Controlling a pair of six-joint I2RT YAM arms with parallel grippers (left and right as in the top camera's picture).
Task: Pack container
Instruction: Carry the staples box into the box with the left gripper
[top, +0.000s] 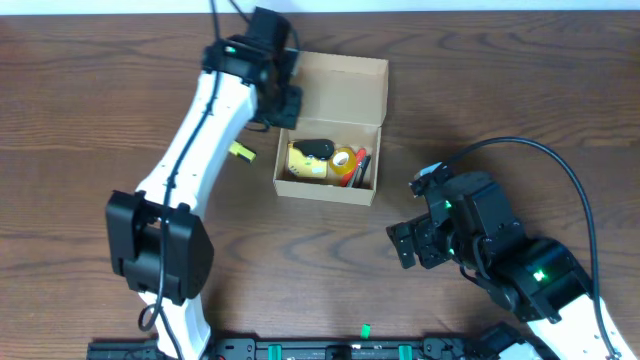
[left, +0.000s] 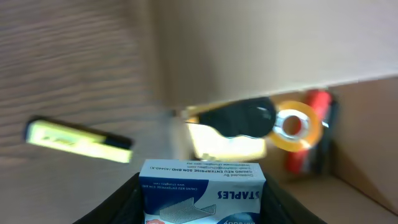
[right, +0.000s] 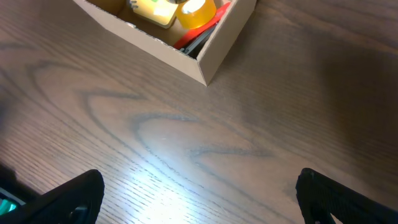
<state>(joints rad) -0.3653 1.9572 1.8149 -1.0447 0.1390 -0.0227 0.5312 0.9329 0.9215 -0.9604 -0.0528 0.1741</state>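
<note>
The left gripper (left: 203, 206) gripped a blue staples box (left: 202, 180) at the edge of the open cardboard box (top: 326, 190), which sat mid-table holding a tape roll (top: 343, 160). The right gripper (right: 199, 199) hung spread wide and empty over the table (right: 186, 124).

The left arm (top: 222, 105) is a long white link with a thin black cable (top: 188, 148) along it, a bulky black joint housing (top: 160, 245) and a black wrist (top: 265, 45). The right arm (top: 500, 250) is blocky black with green lights (top: 540, 273), a white shell (top: 585, 320) and a looping black cable (top: 575, 180). The right gripper (right: 199, 180) has matte black fingers (right: 74, 196).
</note>
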